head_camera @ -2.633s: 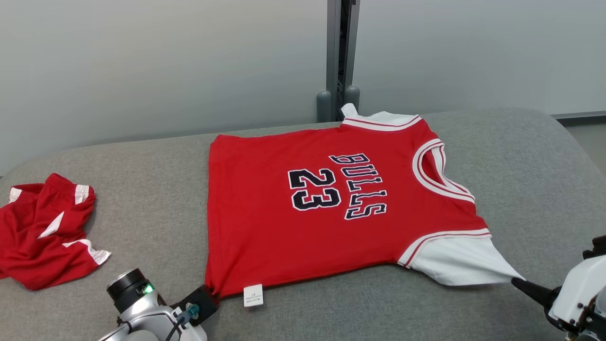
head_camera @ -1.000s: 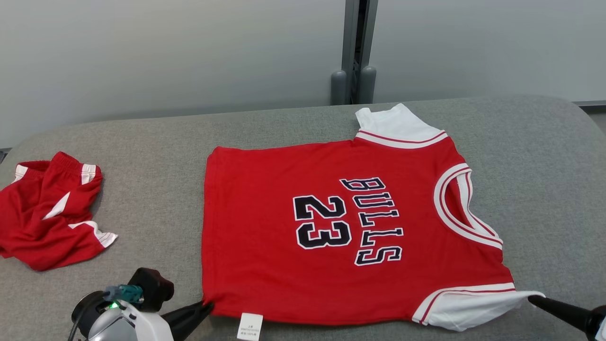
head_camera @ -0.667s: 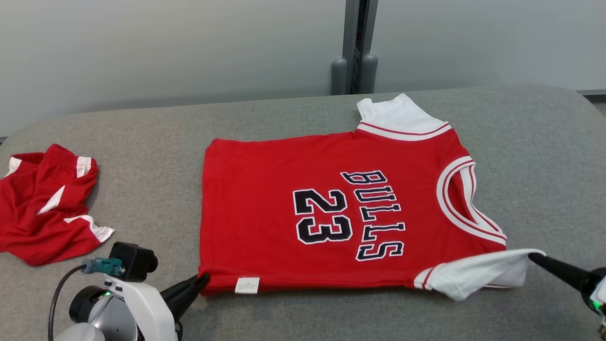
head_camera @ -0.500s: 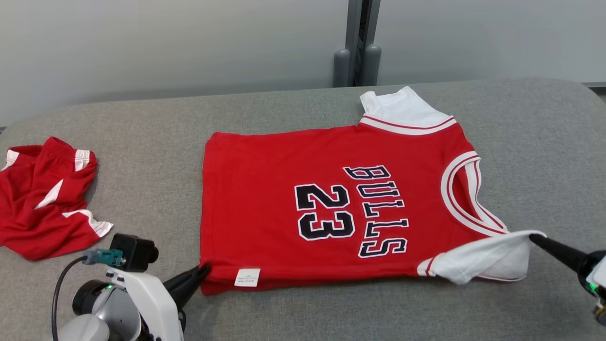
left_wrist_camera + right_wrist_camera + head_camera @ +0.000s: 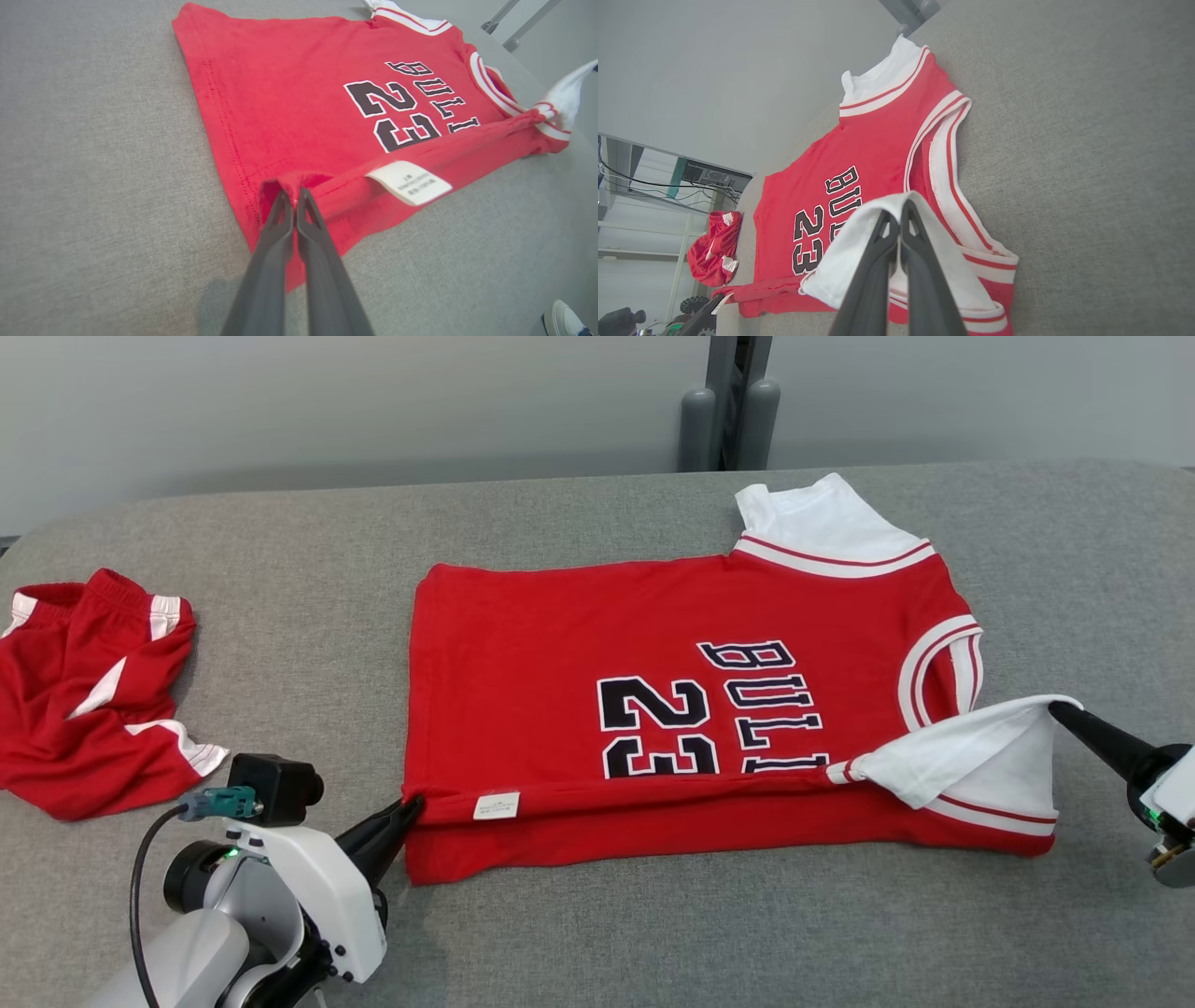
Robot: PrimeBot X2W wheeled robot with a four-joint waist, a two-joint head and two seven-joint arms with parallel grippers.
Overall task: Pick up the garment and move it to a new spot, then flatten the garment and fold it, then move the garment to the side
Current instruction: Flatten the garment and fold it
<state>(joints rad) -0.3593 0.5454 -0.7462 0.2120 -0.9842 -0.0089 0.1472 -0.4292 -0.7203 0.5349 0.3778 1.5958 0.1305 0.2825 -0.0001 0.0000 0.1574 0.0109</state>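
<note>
The garment [image 5: 579,644], a red jersey with white sleeves and black "BULLS 23" print, lies spread on the grey padded table [image 5: 560,933], its near long edge lifted and rolled over toward the far side. My left gripper [image 5: 415,800] is shut on the near hem corner of the garment [image 5: 299,126], beside a white label [image 5: 409,182]. Over at the right, my right gripper [image 5: 1053,707] is shut on the near white sleeve [image 5: 971,747], held raised above the table. In the right wrist view the sleeve [image 5: 859,242] drapes over the closed right gripper [image 5: 895,215].
A crumpled pair of red and white shorts [image 5: 89,691] lies at the table's left end, also the shorts [image 5: 712,254] in the right wrist view. A grey post [image 5: 733,401] stands behind the table against the pale wall. Bare grey table surrounds the jersey.
Both grippers have carried the jersey's near edge up and toward the far side, so the hem and sleeve now fold over the lower part of the print. The head camera has also shifted.
</note>
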